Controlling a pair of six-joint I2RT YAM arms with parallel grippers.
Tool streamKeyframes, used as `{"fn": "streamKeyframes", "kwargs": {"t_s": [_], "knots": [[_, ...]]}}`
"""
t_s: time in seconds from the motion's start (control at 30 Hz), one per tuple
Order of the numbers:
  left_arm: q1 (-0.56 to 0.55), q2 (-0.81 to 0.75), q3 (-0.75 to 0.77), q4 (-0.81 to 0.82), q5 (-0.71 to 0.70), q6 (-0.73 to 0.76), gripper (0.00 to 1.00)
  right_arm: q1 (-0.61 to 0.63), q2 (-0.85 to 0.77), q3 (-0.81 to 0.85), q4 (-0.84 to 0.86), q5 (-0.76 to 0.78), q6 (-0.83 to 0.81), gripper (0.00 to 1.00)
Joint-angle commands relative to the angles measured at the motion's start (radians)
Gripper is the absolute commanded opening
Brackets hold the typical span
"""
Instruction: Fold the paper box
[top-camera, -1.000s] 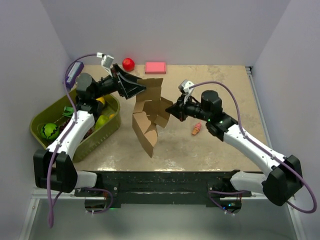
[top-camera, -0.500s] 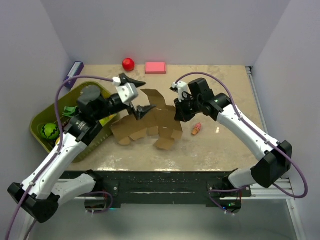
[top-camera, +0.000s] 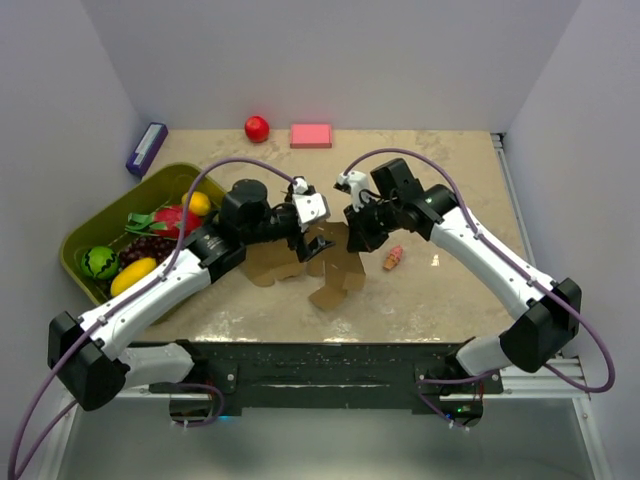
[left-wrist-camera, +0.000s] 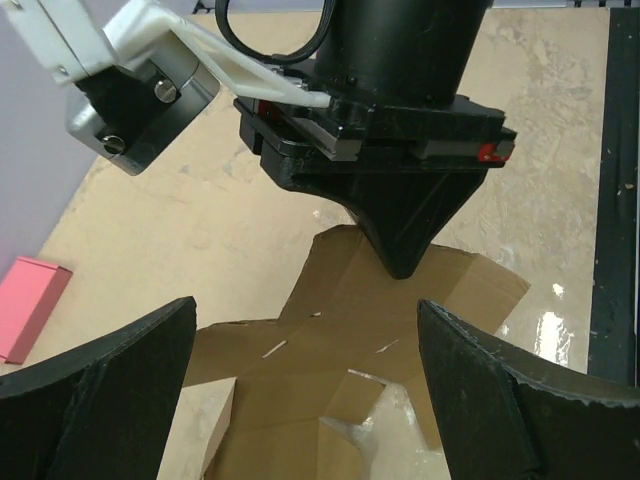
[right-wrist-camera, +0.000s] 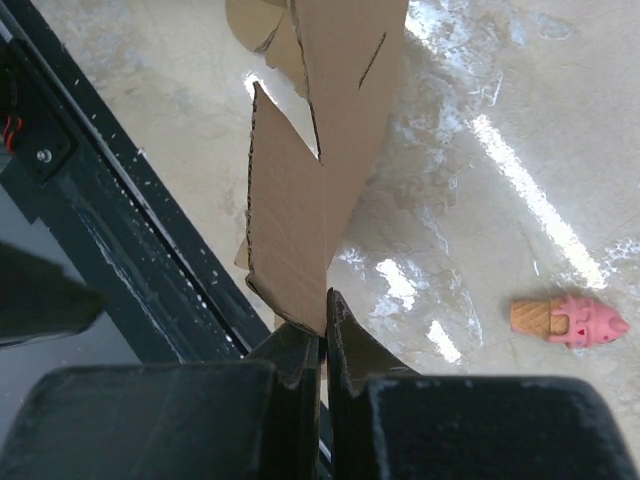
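Above table centre, the paper box (top-camera: 322, 268) hung as a mostly flat die-cut brown sheet, flaps spread, between the two grippers. The right gripper (top-camera: 352, 238) was clenched on the edge of one flap; the right wrist view showed its jaws pinched tight on the cardboard (right-wrist-camera: 305, 190), with the sheet running away from the fingertips (right-wrist-camera: 300, 345). The left gripper (top-camera: 312, 244) sat over the sheet's left part with jaws released and spread wide, gripping nothing; whether they touched the cardboard was unclear. The left wrist view showed both fingers (left-wrist-camera: 110, 370) splayed apart, the sheet (left-wrist-camera: 340, 340) below them and the right gripper's tip (left-wrist-camera: 402, 262) on its far edge. An ice cream toy (top-camera: 393, 259) lay just right of the box. A pink block (top-camera: 311, 135) and a red ball (top-camera: 257, 128) sat by the back wall, well apart from the box.
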Motion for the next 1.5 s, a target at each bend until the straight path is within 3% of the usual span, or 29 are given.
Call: {"fn": "streamKeyframes", "kwargs": {"t_s": [0.0,0.17,0.33,0.57,0.77,0.8,0.87,0.9,0.93,1.03,1.07,1.17,1.3,1.37,1.47], "knots": [[-0.005,0.027,-0.015,0.091,0.038,-0.012,0.95,0.016,-0.014,0.040,-0.015,-0.044,-0.024,0.00],[-0.006,0.054,-0.027,0.099,0.060,-0.023,0.89,0.023,-0.011,0.039,-0.009,-0.054,-0.033,0.00],[-0.006,0.083,-0.039,0.127,0.109,-0.052,0.75,0.029,-0.008,0.040,-0.013,-0.061,-0.043,0.00],[-0.006,0.130,-0.032,0.130,0.161,-0.084,0.63,0.042,-0.016,0.035,-0.015,-0.064,-0.055,0.00],[-0.006,0.134,-0.042,0.130,0.170,-0.089,0.07,0.043,-0.014,0.032,-0.007,-0.031,-0.047,0.00],[-0.006,0.133,-0.047,0.130,0.166,-0.090,0.02,0.041,-0.012,0.032,-0.008,-0.014,-0.037,0.07],[-0.006,0.131,-0.061,0.162,0.161,-0.095,0.00,0.043,-0.016,0.031,0.005,0.024,-0.014,0.15],[-0.006,0.127,-0.067,0.167,0.147,-0.101,0.00,0.041,-0.019,0.029,0.011,0.047,0.008,0.23],[-0.006,0.123,-0.070,0.173,0.133,-0.104,0.00,0.038,-0.022,0.026,0.022,0.099,0.019,0.37],[-0.003,0.104,-0.087,0.203,0.019,-0.119,0.00,0.003,-0.043,0.009,0.050,0.153,0.078,0.62],[-0.002,0.099,-0.092,0.220,-0.020,-0.134,0.00,-0.040,-0.061,-0.001,0.059,0.152,0.095,0.66],[0.001,0.081,-0.122,0.287,-0.141,-0.185,0.00,-0.144,-0.101,-0.032,0.125,0.150,0.187,0.71],[0.005,0.059,-0.182,0.397,-0.288,-0.256,0.00,-0.175,-0.210,-0.104,0.292,0.143,0.427,0.75],[0.018,0.056,-0.197,0.436,-0.337,-0.300,0.00,-0.175,-0.247,-0.215,0.480,0.088,0.559,0.75],[0.061,0.042,-0.225,0.507,-0.368,-0.389,0.00,-0.171,-0.301,-0.414,0.837,-0.037,0.977,0.75]]}}
